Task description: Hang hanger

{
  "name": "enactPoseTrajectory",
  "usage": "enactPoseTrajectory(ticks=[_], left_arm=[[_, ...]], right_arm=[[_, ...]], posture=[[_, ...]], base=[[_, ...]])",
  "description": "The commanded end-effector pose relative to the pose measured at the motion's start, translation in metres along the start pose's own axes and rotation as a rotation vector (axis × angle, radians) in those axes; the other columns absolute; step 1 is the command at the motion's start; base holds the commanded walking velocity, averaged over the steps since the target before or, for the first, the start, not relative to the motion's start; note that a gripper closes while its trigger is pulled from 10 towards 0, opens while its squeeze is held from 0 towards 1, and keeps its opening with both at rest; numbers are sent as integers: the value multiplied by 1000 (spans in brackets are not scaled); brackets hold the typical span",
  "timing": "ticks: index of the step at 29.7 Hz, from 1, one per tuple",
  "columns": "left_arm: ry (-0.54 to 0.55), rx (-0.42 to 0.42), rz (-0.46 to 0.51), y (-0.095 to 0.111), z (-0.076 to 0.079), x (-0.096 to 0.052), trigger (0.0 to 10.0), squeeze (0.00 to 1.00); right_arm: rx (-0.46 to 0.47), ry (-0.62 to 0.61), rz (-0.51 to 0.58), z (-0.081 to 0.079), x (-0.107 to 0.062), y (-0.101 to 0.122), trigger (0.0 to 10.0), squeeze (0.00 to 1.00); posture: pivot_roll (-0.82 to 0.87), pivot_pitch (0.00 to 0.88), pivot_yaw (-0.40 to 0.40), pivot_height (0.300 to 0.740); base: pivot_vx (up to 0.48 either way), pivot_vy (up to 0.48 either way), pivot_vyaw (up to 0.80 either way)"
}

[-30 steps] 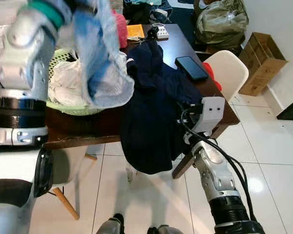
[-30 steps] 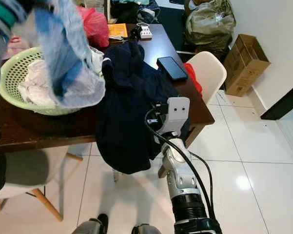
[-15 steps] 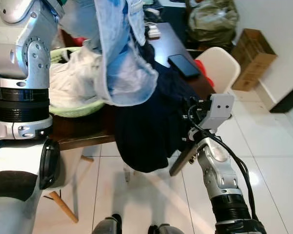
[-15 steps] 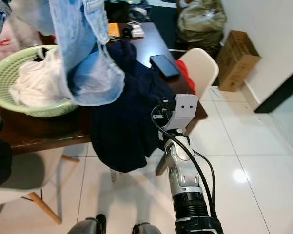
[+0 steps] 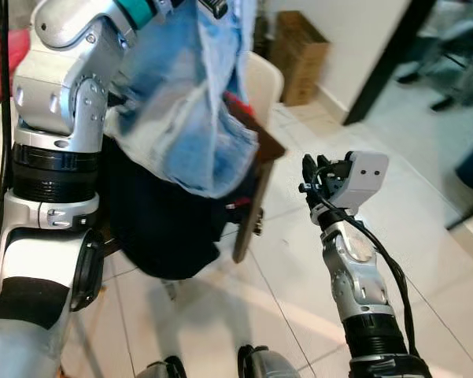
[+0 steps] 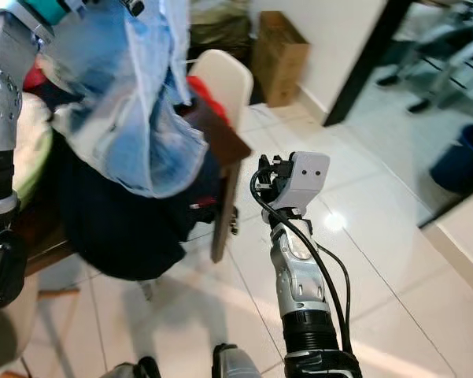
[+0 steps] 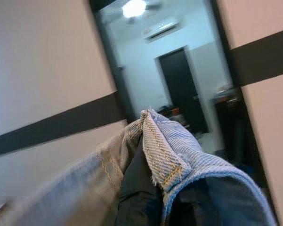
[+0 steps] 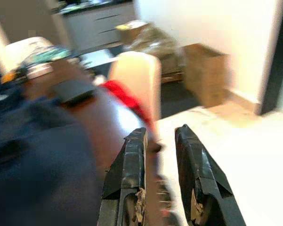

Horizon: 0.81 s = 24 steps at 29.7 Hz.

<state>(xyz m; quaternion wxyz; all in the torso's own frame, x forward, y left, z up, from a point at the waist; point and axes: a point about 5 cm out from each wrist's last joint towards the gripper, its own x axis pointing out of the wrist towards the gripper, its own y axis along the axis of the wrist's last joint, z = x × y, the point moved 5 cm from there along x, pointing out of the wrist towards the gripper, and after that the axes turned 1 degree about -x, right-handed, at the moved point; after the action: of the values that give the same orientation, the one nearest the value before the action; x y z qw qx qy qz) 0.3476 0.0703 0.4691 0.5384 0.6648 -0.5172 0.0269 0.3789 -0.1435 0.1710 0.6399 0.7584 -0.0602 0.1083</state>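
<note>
Denim jeans (image 5: 190,118) hang high on the left, clamped in the raised left gripper (image 7: 146,188), above a dark garment (image 5: 153,228) draped off the table (blurred), while the right gripper (image 8: 162,179), fingers slightly parted, holds nothing over the floor (image 5: 425,205).

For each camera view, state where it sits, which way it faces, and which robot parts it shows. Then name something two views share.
Head views: look down over the floor; left arm lifts blue jeans, right gripper empty.
Left wrist view: faces a doorway, past left gripper pinching the jeans.
Right wrist view: faces the table between its black fingers.
Shared: white chair, cardboard box.
</note>
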Motion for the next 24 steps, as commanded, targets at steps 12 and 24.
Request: enactPoseTrajectory(ticks=[12, 24], left_arm=[[-157, 7, -22, -22, 38, 15, 10000, 0], [-28, 15, -434, -163, 56, -45, 10000, 0]], right_arm=[[-71, -182, -16, 38, -10, -4, 10000, 0], [-190, -308, -62, 72, -23, -13, 10000, 0]], posture=[[25, 30, 27, 740], [2, 31, 29, 740]], base=[[0, 0, -800], [0, 0, -800]])
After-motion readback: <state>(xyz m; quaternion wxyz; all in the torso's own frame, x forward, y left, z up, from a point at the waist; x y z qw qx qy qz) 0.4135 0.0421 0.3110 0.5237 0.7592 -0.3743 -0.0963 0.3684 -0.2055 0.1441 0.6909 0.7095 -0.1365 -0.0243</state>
